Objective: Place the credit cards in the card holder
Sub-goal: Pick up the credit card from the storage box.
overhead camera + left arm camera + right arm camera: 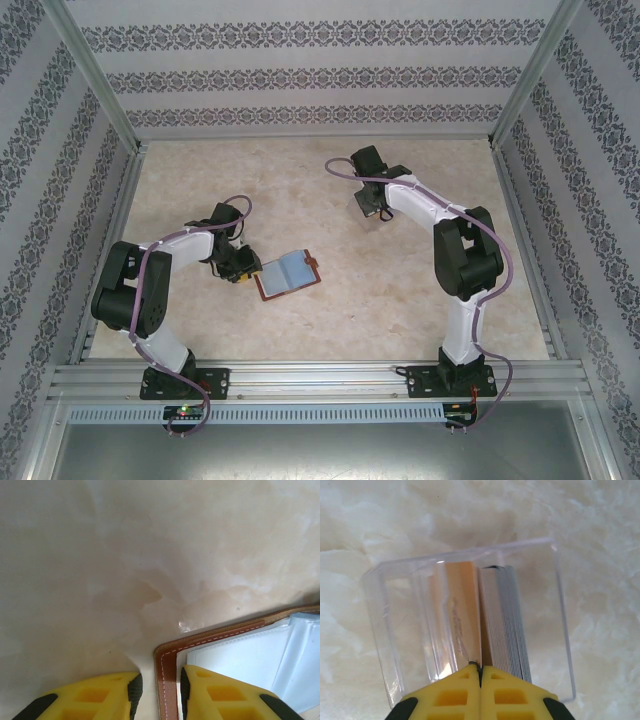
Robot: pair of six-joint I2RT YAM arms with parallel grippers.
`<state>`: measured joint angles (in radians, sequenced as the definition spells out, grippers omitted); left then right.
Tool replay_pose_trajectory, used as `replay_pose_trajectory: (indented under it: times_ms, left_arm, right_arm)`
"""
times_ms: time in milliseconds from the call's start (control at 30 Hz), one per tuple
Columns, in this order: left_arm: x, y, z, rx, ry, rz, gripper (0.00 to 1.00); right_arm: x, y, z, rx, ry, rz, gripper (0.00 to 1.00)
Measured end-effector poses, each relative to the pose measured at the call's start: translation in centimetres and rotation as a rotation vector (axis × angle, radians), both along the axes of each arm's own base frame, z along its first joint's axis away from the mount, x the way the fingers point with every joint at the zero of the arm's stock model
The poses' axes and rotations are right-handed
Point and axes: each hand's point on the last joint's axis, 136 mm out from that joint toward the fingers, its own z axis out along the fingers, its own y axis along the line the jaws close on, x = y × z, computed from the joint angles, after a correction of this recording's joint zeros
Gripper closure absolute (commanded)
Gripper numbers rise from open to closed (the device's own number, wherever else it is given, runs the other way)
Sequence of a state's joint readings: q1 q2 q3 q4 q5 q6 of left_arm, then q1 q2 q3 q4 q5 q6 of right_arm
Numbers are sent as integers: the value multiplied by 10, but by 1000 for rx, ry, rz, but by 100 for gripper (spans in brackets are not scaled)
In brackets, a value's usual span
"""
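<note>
1. While the left gripper [157,695] straddles the open card holder's [288,275] edge, the right gripper [480,672] pinches an orange card [462,615] inside the clear box [560,600].
2. Lifting may drag neighbouring grey cards [505,620] out, or tip the box.

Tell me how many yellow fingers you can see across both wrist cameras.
4. Two left-arm fingers straddle the brown card holder's edge; two right-arm fingers are pressed together above the clear plastic box of cards.

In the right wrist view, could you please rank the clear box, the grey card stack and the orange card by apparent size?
1. Clear box, holding both.
2. Grey card stack.
3. Orange card, seen nearly edge-on, so the last two are unsure.
</note>
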<state>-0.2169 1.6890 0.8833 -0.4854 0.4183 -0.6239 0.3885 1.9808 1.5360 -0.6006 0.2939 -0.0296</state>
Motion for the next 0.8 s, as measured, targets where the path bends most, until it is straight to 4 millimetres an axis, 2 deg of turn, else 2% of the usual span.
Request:
replay_pose_trajectory:
  times_ms: [233, 467, 600, 700, 800]
  left_arm:
    - [0, 0, 0, 0, 0, 0, 68]
    - [1, 0, 0, 0, -1, 0, 68]
    - [1, 0, 0, 0, 0, 0, 68]
    - [1, 0, 0, 0, -1, -1, 68]
    - [1, 0, 0, 0, 0, -1, 68]
  right_arm:
    - [-9, 8, 10, 99, 25, 14, 96]
    - [-12, 13, 46, 203, -29, 14, 96]
    - [-14, 17, 60, 271, -42, 12, 96]
    - [-27, 26, 62, 354, -16, 14, 98]
    - [-49, 41, 61, 491, 35, 15, 100]
